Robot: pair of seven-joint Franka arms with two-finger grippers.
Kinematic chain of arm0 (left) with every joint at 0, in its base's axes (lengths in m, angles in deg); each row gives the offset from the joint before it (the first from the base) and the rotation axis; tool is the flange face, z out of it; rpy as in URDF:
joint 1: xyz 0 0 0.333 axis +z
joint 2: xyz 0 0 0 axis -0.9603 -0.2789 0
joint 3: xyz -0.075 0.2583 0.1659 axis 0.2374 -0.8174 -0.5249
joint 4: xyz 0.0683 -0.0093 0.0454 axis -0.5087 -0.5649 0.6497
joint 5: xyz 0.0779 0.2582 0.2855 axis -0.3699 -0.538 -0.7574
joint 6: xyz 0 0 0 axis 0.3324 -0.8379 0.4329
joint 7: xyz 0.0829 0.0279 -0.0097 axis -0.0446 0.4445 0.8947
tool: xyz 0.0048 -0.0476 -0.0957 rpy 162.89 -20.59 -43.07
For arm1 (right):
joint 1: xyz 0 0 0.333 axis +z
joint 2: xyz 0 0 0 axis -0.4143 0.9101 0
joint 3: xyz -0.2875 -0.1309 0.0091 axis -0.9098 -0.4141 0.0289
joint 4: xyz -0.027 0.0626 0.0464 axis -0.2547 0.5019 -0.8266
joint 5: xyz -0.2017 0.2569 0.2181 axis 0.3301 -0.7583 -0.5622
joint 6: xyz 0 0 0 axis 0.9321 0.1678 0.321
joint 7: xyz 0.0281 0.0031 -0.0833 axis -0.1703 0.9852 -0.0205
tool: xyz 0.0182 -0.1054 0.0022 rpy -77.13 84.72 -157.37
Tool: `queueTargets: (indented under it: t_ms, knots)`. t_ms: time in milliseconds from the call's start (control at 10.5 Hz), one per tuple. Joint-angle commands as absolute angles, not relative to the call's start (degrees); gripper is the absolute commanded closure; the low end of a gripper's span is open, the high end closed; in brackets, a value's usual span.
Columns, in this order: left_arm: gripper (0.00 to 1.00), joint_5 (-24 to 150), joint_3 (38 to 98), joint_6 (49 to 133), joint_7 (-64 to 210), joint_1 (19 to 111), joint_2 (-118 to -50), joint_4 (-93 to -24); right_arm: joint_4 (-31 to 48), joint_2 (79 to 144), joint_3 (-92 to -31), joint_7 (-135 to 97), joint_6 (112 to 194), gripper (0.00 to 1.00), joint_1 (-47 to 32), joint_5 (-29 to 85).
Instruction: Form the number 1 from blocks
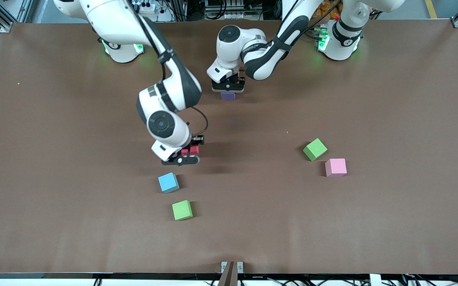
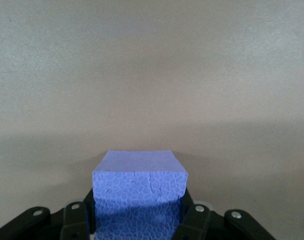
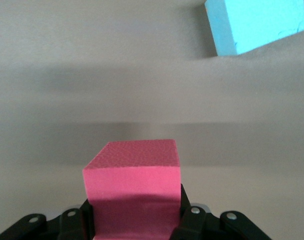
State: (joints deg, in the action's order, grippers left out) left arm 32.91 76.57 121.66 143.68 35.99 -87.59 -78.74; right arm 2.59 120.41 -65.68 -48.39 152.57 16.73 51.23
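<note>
Counter is carrying the loose blocks; both arms are working, none waiting. Right end effector is hanging over the counter's middle, pinching the red block; wrist view is showing the fingers clamping its flat side faces. Left end effector is sitting at about 12 o'clock from there, pinching the purple block, which looks at or just above the surface. Blue block is lying at 7 o'clock of the red one; a green block at 6 o'clock of the blue. Second green block and pink block are lying toward the left arm's end. Pebbled texture is suggesting light, slightly squashy foam; judging it grippy and non-fragile; best taken on two opposite flat faces, squarely.
</note>
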Motion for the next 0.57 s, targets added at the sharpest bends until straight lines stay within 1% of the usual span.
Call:
queueTargets:
  t_ms: [0, 95, 286, 477]
  knots:
    - [1.00, 31.2, 78.2, 121.4, 145.2, 37.3, -85.7, -81.1, 3.7, 117.9, -65.7, -49.9, 150.6, 1.00, 16.5, 50.9]
    - [1.00, 31.2, 78.3, 121.4, 145.5, 37.3, -85.6, -81.3, 3.7, 118.0, -65.7, -50.9, 150.7, 1.00, 17.1, 50.8]
    - [1.00, 31.2, 79.4, 121.4, 145.9, 37.3, -85.6, -81.4, 3.7, 118.0, -65.8, -52.7, 151.1, 1.00, 18.8, 46.7]
    - [1.00, 31.3, 79.7, 121.4, 146.0, 37.3, -85.8, -81.3, 3.7, 117.7, -65.9, -53.8, 151.0, 1.00, 20.4, 46.1]
